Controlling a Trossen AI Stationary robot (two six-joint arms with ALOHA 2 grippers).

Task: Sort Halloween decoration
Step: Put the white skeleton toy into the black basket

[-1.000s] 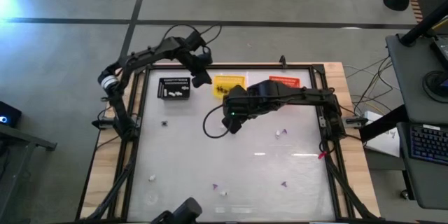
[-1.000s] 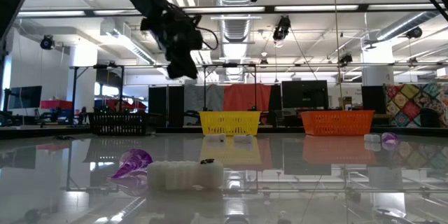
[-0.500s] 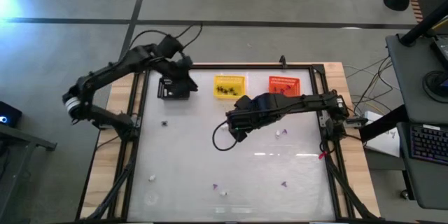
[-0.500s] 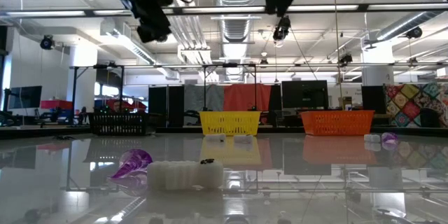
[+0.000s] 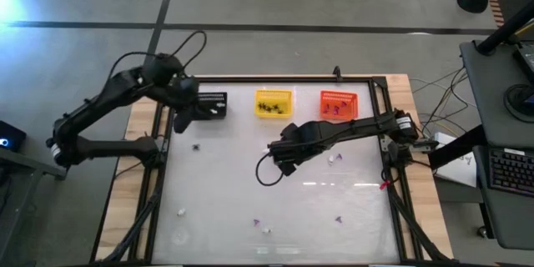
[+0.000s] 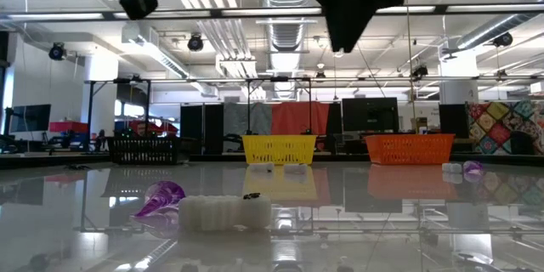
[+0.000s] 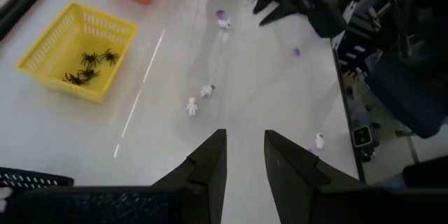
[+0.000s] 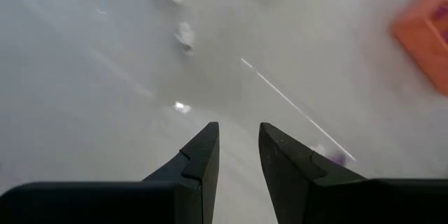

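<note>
Halloween decoration bits lie scattered along the near table edge, a purple bit point(image 6: 161, 197) beside a white bit point(image 6: 223, 212), so you have sorting left. Farther in, your right gripper point(image 5: 282, 160) hangs mid-table, jaws narrowly parted and empty, two white figures point(image 5: 335, 158) just beside it. Farthest, your left gripper point(image 5: 181, 114), equally narrow and empty, hovers beside the black basket point(image 5: 213, 105); yellow basket point(image 5: 274, 103) holds spiders point(image 7: 87, 68), the orange basket point(image 5: 338, 106) purple bits.

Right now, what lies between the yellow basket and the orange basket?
Nothing: in the high view, only bare white table separates the yellow basket from the orange basket.
</note>
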